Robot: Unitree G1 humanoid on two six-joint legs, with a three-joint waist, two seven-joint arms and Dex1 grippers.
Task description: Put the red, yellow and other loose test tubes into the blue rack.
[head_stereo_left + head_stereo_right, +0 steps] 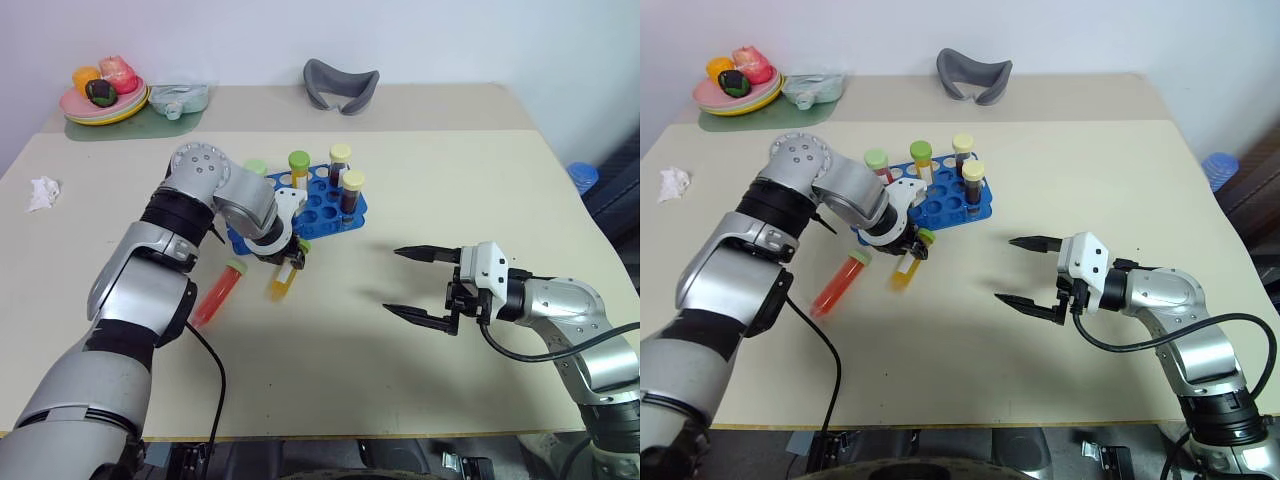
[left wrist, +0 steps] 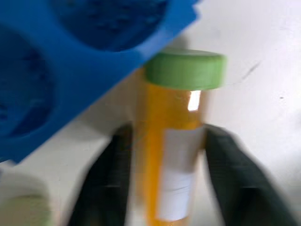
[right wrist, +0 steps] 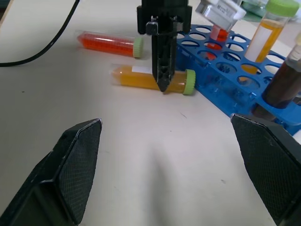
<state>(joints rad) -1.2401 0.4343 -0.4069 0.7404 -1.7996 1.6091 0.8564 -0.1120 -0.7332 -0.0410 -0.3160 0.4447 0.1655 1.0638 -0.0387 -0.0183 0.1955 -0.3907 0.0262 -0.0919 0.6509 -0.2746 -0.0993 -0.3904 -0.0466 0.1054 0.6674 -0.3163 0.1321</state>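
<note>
The yellow test tube (image 1: pixel 283 280) with a green cap lies on the table just in front of the blue rack (image 1: pixel 322 207). My left gripper (image 1: pixel 291 263) points down onto it, its black fingers (image 2: pixel 110 174) on both sides of the tube (image 2: pixel 171 141), closing on it. The red test tube (image 1: pixel 217 293) lies loose on the table beside the yellow one, on its left. Four capped tubes stand upright in the rack, among them a dark-brown one (image 1: pixel 351 190). My right gripper (image 1: pixel 391 280) hovers open and empty to the right of the rack.
A plate of toy food (image 1: pixel 103 103) and a teal object (image 1: pixel 178 98) sit at the back left. A grey curved piece (image 1: pixel 341 85) lies at the back centre. Crumpled white paper (image 1: pixel 42 192) rests near the left edge.
</note>
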